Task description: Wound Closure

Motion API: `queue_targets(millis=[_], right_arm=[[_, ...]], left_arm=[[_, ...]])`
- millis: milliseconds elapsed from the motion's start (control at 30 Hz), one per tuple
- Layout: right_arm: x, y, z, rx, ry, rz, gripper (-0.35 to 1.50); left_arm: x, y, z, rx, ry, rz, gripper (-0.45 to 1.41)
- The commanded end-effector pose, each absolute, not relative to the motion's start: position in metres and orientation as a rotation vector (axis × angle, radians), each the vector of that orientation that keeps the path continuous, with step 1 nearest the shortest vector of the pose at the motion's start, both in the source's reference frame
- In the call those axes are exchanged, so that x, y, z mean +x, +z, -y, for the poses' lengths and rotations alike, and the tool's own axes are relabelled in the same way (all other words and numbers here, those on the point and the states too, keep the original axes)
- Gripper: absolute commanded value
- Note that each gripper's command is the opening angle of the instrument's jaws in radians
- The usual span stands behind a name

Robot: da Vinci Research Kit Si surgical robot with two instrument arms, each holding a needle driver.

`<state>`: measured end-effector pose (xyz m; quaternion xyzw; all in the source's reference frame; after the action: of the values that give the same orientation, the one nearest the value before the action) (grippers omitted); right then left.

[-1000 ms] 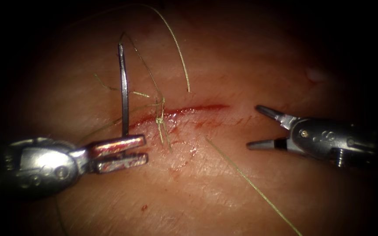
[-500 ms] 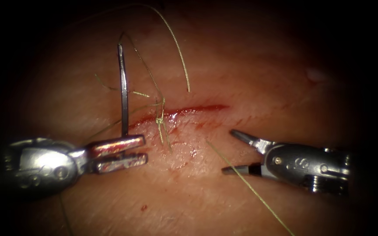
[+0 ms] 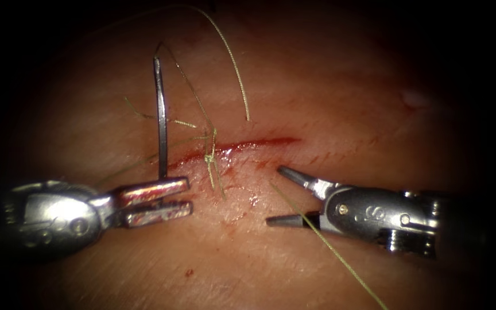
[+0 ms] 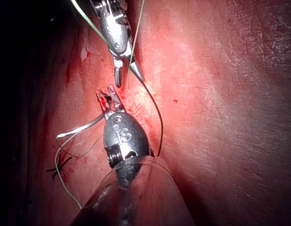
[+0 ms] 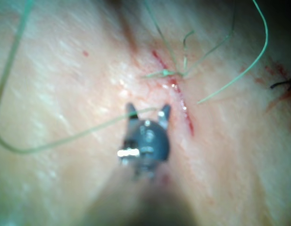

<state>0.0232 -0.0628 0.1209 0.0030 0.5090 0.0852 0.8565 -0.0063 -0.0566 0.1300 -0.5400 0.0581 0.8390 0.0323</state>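
Note:
My left tool (image 3: 190, 196) lies left of the cut (image 3: 259, 142), shut on the curved needle (image 3: 161, 115) near its lower end. The needle stands upright, free of the tissue (image 3: 328, 92). Green thread (image 3: 193, 97) runs from its upper end down to a knot (image 3: 209, 156) on the cut. My right tool (image 3: 274, 195) sits just below the cut, jaws open on either side of a long thread strand (image 3: 328, 244) and holding nothing. In the left wrist view the left tool (image 4: 106, 93) grips the needle (image 4: 79, 129). The right tool (image 5: 147, 109) straddles the strand (image 5: 88, 132).
Red fluid lines the cut and smears the tissue below the knot. Short thread ends (image 3: 144, 116) splay left of the knot. Another thread loop (image 3: 233, 63) arcs above the cut. A dark stitch (image 5: 282, 84) sits apart from the green knot (image 5: 166, 73).
My right tool has moved left and down until its open jaws straddle the long strand, and they stand about as wide open as before. The left tool and needle have stayed put.

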Motion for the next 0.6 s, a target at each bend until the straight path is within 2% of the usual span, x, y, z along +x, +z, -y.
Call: queue_targets(millis=[33,200,600], right_arm=[[0.0232,0.1209,0.0627,0.027,0.155,-1.074,-0.35],[0.0222,0.1202,0.0633,0.077,0.151,-1.072,-0.35],[0.0157,0.1164,0.0656,0.099,0.168,-1.046,-0.35]], left_arm=[[-0.0066,0.1307,0.0564,-1.665,2.583,-0.181,-0.45],[-0.0066,0.1308,0.0564,-1.665,2.583,-0.182,-0.45],[-0.0066,0.1307,0.0565,-1.664,2.583,-0.182,-0.45]])
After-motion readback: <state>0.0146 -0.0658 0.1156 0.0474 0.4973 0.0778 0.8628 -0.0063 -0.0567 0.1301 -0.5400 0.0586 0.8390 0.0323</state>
